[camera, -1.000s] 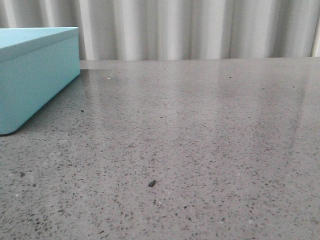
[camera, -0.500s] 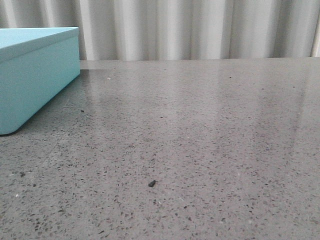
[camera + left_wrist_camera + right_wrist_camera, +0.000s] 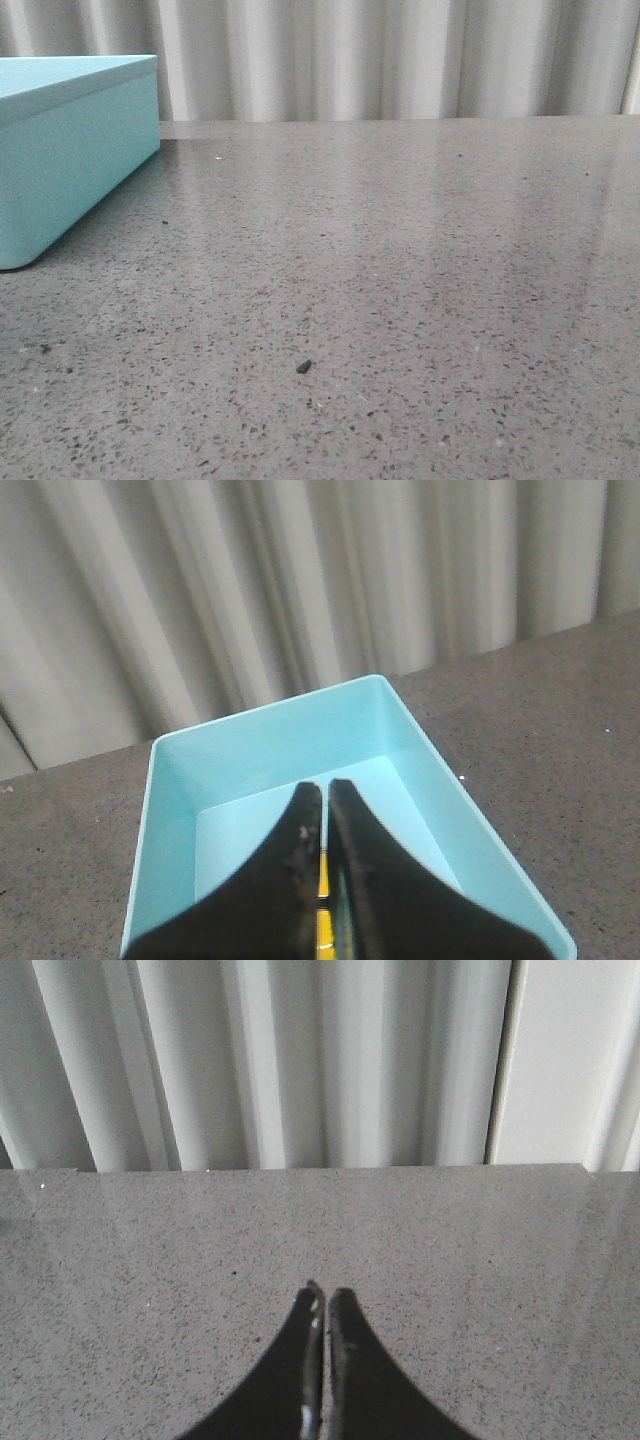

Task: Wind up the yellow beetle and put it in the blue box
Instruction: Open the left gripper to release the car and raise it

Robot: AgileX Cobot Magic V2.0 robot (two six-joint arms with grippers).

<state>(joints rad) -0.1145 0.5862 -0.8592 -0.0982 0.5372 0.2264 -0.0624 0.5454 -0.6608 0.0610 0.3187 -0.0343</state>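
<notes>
Beetle mostly hidden: in the left wrist view only a thin strip of yellow beetle (image 3: pixel 323 912) shows, in the narrow slit between the two black fingers (image 3: pixel 285 880) of the left gripper (image 3: pixel 325 792). Its shape, wheels and windows cannot be made out. The fingers stand nearly together, clamped on that yellow strip, with the tips above the open blue box (image 3: pixel 440 780); whether the toy touches the box floor cannot be told.

Blue box in the front view (image 3: pixel 70 150) sits far left on the grey speckled table (image 3: pixel 400 280), cut off by the left edge of the picture; from this low angle its inside is hidden, and neither arm shows here. A small dark fleck (image 3: pixel 303 367) lies on the table near the camera.

Right gripper (image 3: pixel 322 1290): fingers pressed together, nothing seen between them, held over bare table with the pale pleated curtain (image 3: pixel 320 1060) beyond the far edge. The lower part of both grippers is cut off by the picture edge.

Against the front views of a second and half a second ago: box, fleck and table lie just as they did; no visible change.
</notes>
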